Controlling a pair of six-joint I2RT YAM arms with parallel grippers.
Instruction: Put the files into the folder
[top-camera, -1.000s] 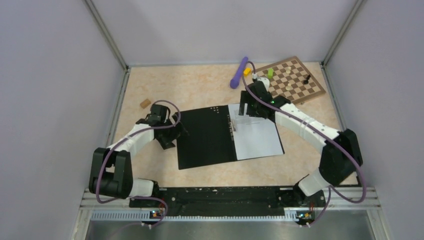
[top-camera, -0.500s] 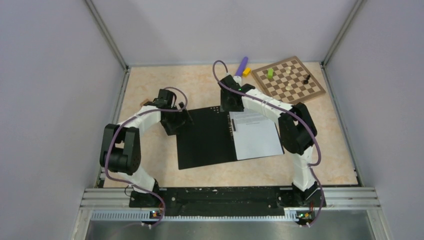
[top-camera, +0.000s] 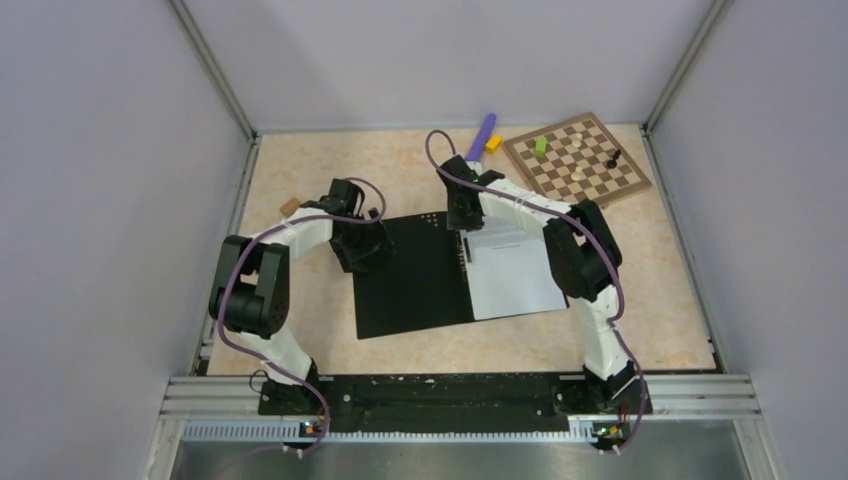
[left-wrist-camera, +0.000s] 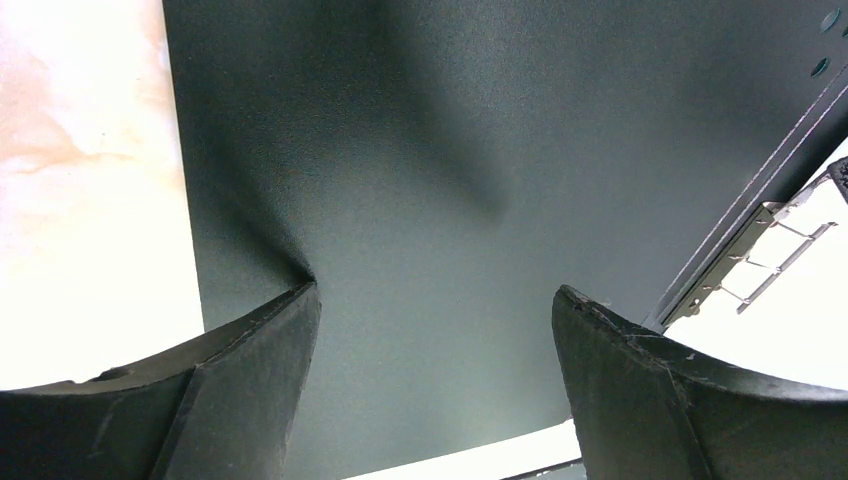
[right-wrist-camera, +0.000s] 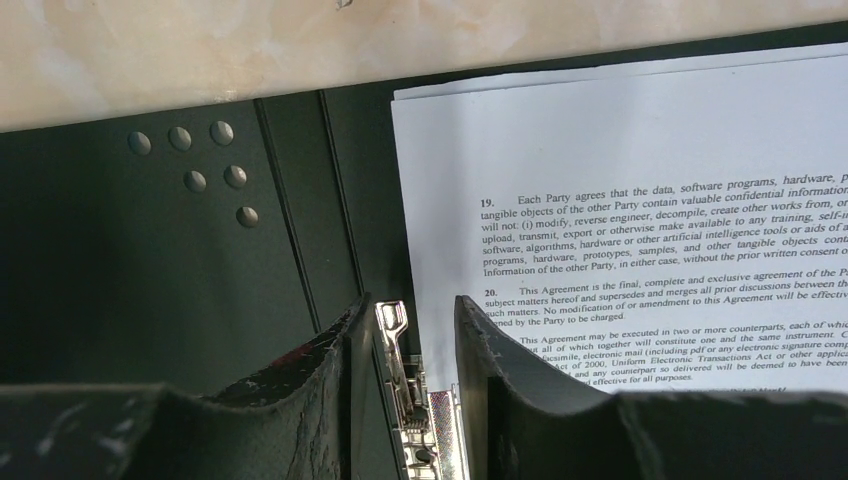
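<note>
Arms: both bases were bolted at the near edge of the table, and each arm reached forward and bent inward toward the middle.
Folder: the folder lay open and flat at the centre of the table, black inner faces up, its spine running near to far.
Files: the files lay as a white printed stack on the folder's right inner face, left edge just beside the spine, within the folder's outline.
Left gripper: the left gripper hung over the folder's left inner face close to its left edge, fingers spread wide with nothing between them but the black face below.
Right gripper: the right gripper was at the far end of the spine, fingers drawn close together with only a narrow gap.
Metal clip: the metal clip on the spine sat in that gap, beside the files' left edge; whether the fingers actually pinched it could not be told.
Wooden block: a small brown block lay left of the folder, near the left arm's forearm.
Purple object: a long purple object lay beyond the folder, with a small yellow block just beside it.
Chessboard: the brown chessboard sat in the far right corner, carrying a green block and a few small pieces.
</note>
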